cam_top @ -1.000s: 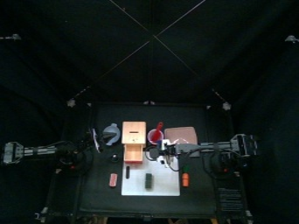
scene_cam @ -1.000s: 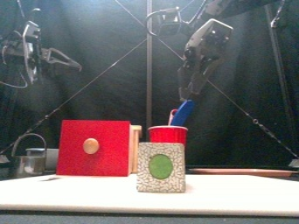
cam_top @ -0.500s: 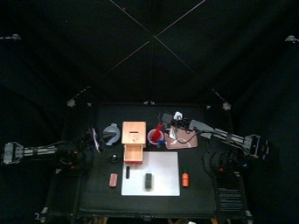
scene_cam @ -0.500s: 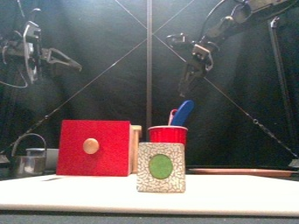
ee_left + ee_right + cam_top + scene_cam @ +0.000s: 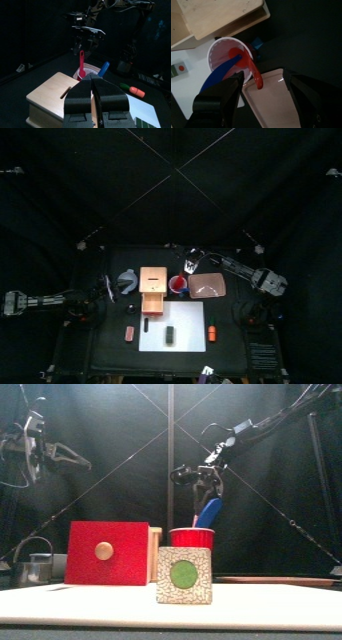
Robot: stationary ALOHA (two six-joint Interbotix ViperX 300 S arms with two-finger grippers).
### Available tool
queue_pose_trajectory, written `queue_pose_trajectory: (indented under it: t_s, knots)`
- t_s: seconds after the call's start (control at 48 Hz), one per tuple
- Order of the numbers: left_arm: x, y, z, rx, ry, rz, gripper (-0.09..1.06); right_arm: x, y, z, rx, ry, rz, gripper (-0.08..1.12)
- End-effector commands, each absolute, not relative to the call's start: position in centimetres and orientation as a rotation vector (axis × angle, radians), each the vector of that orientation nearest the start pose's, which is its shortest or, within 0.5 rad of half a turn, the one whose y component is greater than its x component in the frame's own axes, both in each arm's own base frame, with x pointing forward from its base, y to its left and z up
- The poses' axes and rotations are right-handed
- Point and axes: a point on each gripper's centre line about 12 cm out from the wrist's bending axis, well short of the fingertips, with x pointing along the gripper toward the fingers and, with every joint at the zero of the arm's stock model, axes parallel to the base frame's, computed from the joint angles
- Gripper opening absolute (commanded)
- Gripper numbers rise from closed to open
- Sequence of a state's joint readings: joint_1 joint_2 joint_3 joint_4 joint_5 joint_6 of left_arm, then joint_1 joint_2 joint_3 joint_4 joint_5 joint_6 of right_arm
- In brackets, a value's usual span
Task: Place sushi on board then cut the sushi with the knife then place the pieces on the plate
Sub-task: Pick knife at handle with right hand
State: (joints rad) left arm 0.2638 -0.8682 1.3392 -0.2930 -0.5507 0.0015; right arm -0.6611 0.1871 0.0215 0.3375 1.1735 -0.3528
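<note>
Now right fingers are spread apart over the red cup, red spoon handle between them. On the board lies the sushi. Left fingers are together, near the box.

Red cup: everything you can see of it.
The red cup stands upright, plastic-looking, red outside, pale inside, between the wooden box and the pink tray, behind the white board. A blue knife and a red spoon lean in it. The right pincer hangs above, open around the red spoon's upper end.
</note>
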Motion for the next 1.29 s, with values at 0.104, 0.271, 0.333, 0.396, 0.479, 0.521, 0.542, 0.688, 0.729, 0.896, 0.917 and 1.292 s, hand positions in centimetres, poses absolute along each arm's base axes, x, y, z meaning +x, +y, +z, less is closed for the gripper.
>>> queue_pose_trajectory:
  t_s: [0.104, 0.271, 0.333, 0.396, 0.479, 0.521, 0.542, 0.688, 0.729, 0.896, 0.917, 1.292]
  knots:
    - [18.3, 6.9, 24.0, -0.237, -0.123, 0.409, 0.30, 37.2, -24.1, 25.5, 0.448, 1.212, -0.155, 0.93]
    - [18.2, 6.9, 23.7, -0.237, -0.114, 0.411, 0.30, 37.9, -24.0, 24.9, 0.398, 1.296, -0.144, 0.93]
    - [18.2, 6.9, 23.6, -0.239, -0.112, 0.411, 0.30, 38.1, -24.0, 24.4, 0.399, 1.330, -0.134, 0.93]
    - [18.2, 6.9, 23.6, -0.239, -0.112, 0.411, 0.30, 38.4, -24.1, 24.2, 0.402, 1.341, -0.126, 0.93]
    - [18.2, 6.9, 23.6, -0.239, -0.111, 0.412, 0.30, 38.8, -24.1, 24.6, 0.395, 1.331, -0.122, 0.93]
    - [18.2, 6.9, 23.6, -0.239, -0.111, 0.412, 0.30, 38.9, -24.2, 24.8, 0.392, 1.327, -0.122, 0.93]
    - [18.2, 6.9, 23.6, -0.239, -0.111, 0.412, 0.30, 39.0, -24.2, 25.0, 0.390, 1.323, -0.123, 0.93]
    - [18.1, 6.9, 23.4, -0.239, -0.108, 0.412, 0.30, 39.0, -24.2, 25.1, 0.391, 1.322, -0.125, 0.92]
    - [18.1, 6.8, 23.4, -0.239, -0.106, 0.412, 0.30, 39.0, -24.2, 25.1, 0.391, 1.325, -0.123, 0.90]
    - [18.1, 6.8, 23.4, -0.239, -0.106, 0.412, 0.30, 39.1, -23.7, 25.1, 0.390, 1.339, -0.111, 0.71]
    - [18.1, 6.8, 23.4, -0.238, -0.106, 0.412, 0.30, 39.1, -23.7, 25.0, 0.390, 1.340, -0.109, 0.69]
    - [18.1, 6.9, 23.4, -0.239, -0.107, 0.415, 0.30, 39.5, -22.5, 25.4, 0.373, 1.341, -0.091, 0.38]
